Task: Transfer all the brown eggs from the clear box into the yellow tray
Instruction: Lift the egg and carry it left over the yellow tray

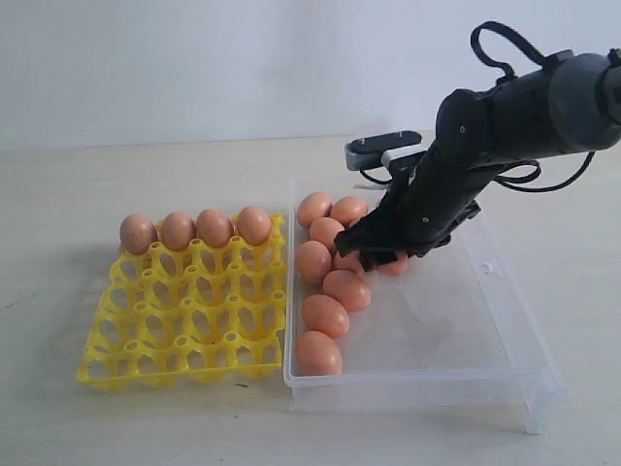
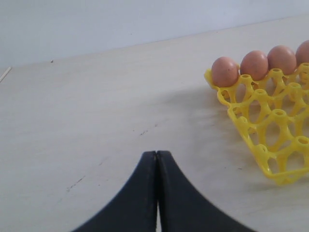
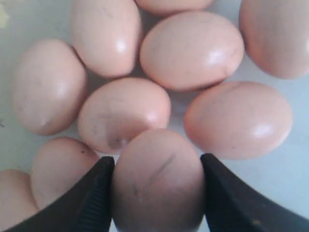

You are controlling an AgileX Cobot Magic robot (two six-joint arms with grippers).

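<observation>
**Brown eggs (image 1: pixel 325 315), count.** 4 stand in the far row of the yellow tray (image 1: pixel 184 320), 1 per cup and side by side. 7 show plainly in the clear box (image 1: pixel 417 383), and parts of more show under my right gripper (image 1: pixel 374 257), so I cannot tell the full number there. The right wrist view takes in 10, several cut by its edges.

**Look.** Smooth ovals, orange-brown with faint dark flecks and a soft shine.

**Place.** The loose eggs crowd along the box wall nearest the tray, many touching. The rest of the box floor is bare.

**Right hand.** Partly closed, its fingers (image 3: pixel 104 169) lie against both flanks of 1 held egg (image 3: pixel 157 188). Neighbours lie close around it. I cannot tell if it is clear of the floor.

**Left hand.** My left gripper (image 2: pixel 157 154) is pressed together with nothing in it, over the table (image 2: pixel 96 96) near a tray corner.

**Surroundings.** The tray and box sit edge to edge on a pale table, with a plain wall behind. My right arm hides part of the egg cluster.
</observation>
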